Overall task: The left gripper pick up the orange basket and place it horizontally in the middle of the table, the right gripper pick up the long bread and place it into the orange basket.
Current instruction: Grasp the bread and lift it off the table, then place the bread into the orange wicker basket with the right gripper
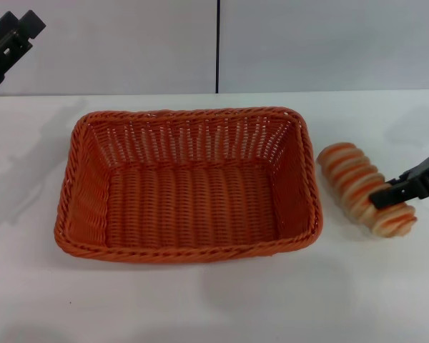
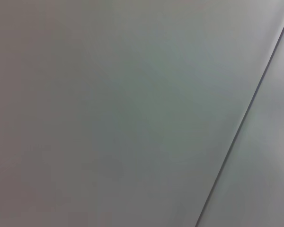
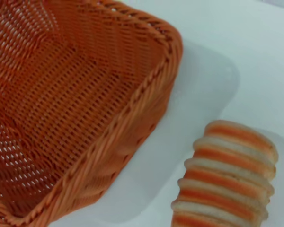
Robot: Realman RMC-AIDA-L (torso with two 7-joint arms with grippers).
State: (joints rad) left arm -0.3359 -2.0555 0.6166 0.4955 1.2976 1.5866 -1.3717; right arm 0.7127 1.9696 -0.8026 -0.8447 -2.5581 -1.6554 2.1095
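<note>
The orange basket [image 1: 188, 187] lies lengthwise across the middle of the white table [image 1: 200, 300], open side up and empty. In the right wrist view the orange basket [image 3: 71, 99] fills one side, and the long bread [image 3: 227, 177] lies close beside it on the table. The long bread [image 1: 357, 182] rests flat just right of the basket, cream with orange-brown stripes. My right gripper [image 1: 395, 194] reaches in from the right edge and overlaps the bread's near end. My left gripper [image 1: 11, 39] hangs raised at the far left corner, away from the basket.
A grey wall with a dark vertical seam [image 1: 218, 46] stands behind the table. The left wrist view shows only that wall and the seam [image 2: 246, 123]. Bare tabletop lies in front of the basket and to its left.
</note>
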